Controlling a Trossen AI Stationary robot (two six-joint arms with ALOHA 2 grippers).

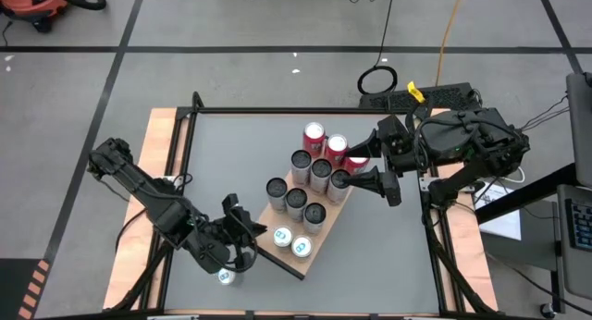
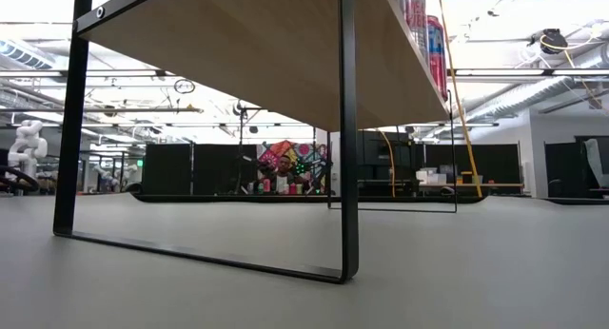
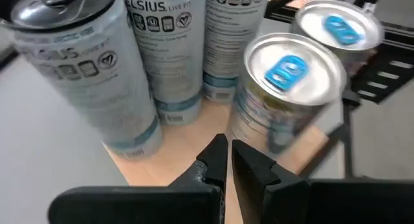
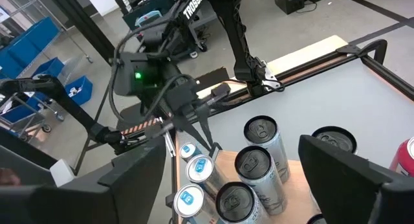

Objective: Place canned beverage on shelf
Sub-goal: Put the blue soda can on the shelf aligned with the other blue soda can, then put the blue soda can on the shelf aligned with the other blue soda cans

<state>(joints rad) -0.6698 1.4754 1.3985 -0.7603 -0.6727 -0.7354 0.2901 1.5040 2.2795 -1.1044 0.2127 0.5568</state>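
The shelf [image 1: 326, 223] is a light-brown board on black legs standing on the grey table. On it stand several silver cans [image 1: 296, 202], three red cans [image 1: 314, 135] at its far end and two blue-tabbed cans [image 1: 290, 241] at its near end. The blue-tabbed cans [image 3: 288, 94] show close up in the left wrist view. One more blue-tabbed can [image 1: 225, 276] stands on the table below the left arm. My left gripper [image 1: 248, 229] [image 3: 228, 156] is shut and empty, beside the shelf's near left edge. My right gripper [image 1: 363, 170] [image 4: 255, 185] hangs open above the shelf's far right cans.
From table height the shelf board [image 2: 238, 44] shows from below, raised on a thin black leg frame [image 2: 348, 129], with free room under it. The table has a black rim [image 1: 190, 144] and wooden side strips. Bare grey tabletop lies left of the shelf.
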